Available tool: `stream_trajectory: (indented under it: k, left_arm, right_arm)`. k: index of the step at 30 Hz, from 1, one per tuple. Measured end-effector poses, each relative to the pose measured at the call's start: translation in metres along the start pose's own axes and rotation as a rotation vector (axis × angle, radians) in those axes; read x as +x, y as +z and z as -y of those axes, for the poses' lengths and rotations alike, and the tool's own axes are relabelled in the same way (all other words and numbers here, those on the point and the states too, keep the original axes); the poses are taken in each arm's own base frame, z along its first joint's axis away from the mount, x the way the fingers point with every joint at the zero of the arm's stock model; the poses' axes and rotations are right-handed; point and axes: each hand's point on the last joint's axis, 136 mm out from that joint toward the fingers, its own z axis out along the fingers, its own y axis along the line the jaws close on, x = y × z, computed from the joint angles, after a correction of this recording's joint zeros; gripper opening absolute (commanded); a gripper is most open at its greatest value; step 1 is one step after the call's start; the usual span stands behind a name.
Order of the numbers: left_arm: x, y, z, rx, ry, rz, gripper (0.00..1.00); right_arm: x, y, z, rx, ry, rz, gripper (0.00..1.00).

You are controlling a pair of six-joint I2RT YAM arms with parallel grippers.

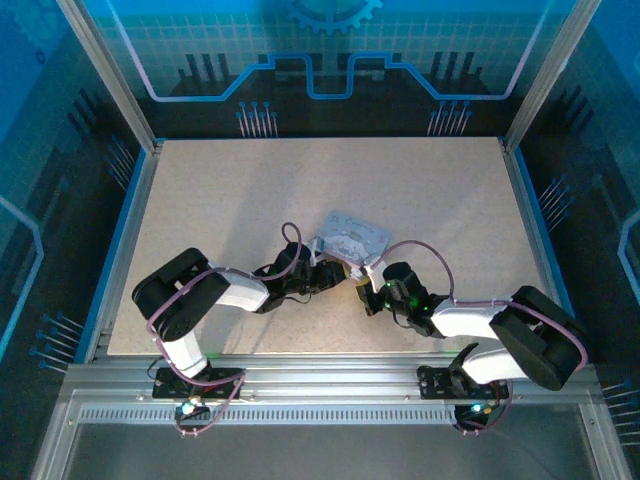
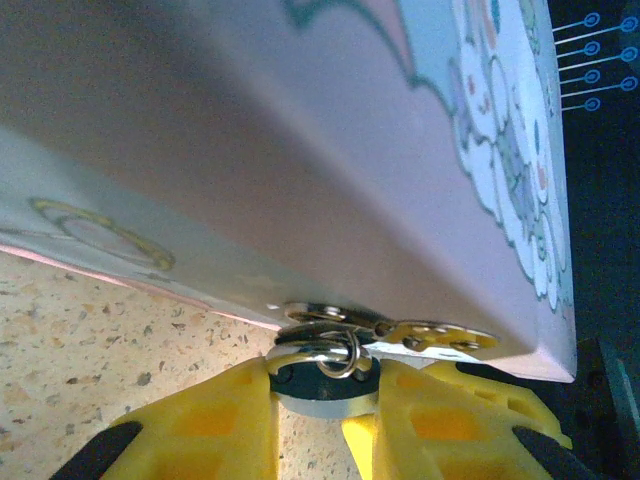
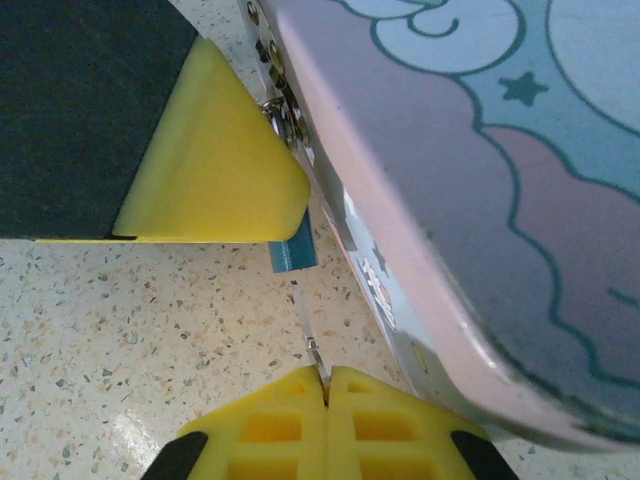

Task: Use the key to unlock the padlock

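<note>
One padlock [image 2: 322,400] (inside L claw [image 2: 325,385])

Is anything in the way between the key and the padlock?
Nothing visible does. The left gripper clamps the padlock. The right gripper pinches the key, whose tip runs clear to a blue part under the left finger.

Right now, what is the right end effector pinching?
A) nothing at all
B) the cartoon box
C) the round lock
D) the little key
D: in the right wrist view, the right end effector has its yellow fingertips shut on the key's thin silvery stem. The lock sits in the left end effector.
</note>
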Motion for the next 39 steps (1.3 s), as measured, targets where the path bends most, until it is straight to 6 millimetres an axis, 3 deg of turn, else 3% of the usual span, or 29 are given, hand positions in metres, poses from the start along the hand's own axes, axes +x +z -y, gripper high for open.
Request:
stream_trajectory:
  k: [39]
  left_arm:
    - [-0.0012,0.0004,0.0003,-0.011,0.001,0.01,0.25]
  right_arm:
    - [-0.0065,0.0072,0.0009,0.007,-0.001,0.011,0.02]
